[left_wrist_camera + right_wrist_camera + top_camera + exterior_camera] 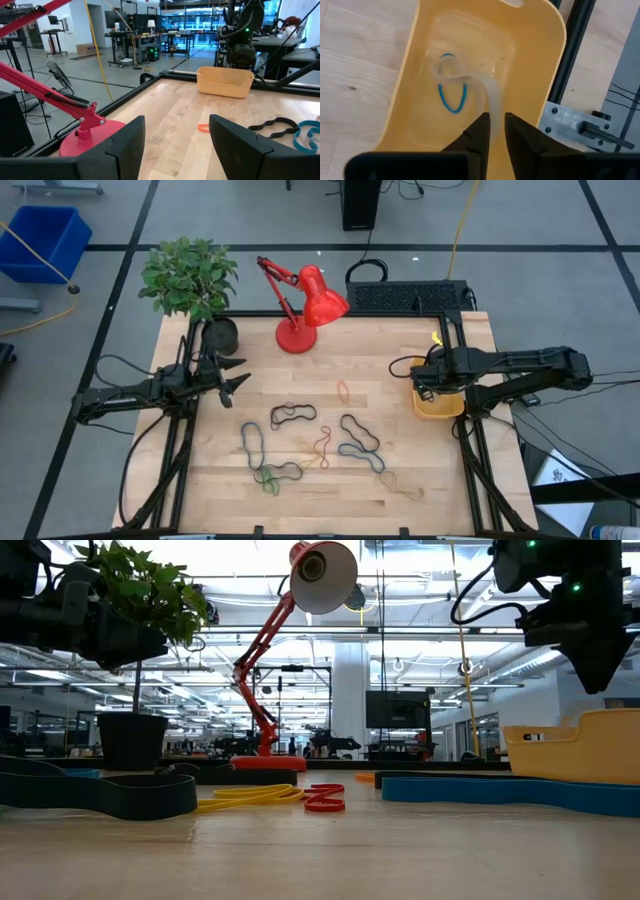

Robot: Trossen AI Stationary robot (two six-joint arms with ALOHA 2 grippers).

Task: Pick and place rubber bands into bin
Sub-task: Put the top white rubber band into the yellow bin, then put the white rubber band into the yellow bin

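Observation:
The yellow-orange bin (440, 404) stands at the table's right side; it also shows in the left wrist view (224, 82). A blue rubber band (452, 98) lies on the bin's floor. A pale tan band (470, 84), blurred, runs from above the bin floor up to my right gripper (497, 124), which hovers over the bin (420, 376) with only a narrow gap between its fingers. Several bands lie loose mid-table: black (292, 415), black (360, 432), dark blue (250, 442), orange (343, 391), green (268, 478), tan (405, 486). My left gripper (238, 380) waits open and empty at the table's left (177, 145). My right gripper points down into the bin. The blurred tan band's upper end (492, 107) reaches its fingertips; I cannot tell whether the fingers touch it. The rest of the band hangs inside the bin above the blue band.
A red desk lamp (305, 305) and a potted plant (190, 280) in a black pot (220, 335) stand along the far edge. A black grid-topped box (410, 295) sits behind the bin. A blue crate (45, 240) is on the floor, far left.

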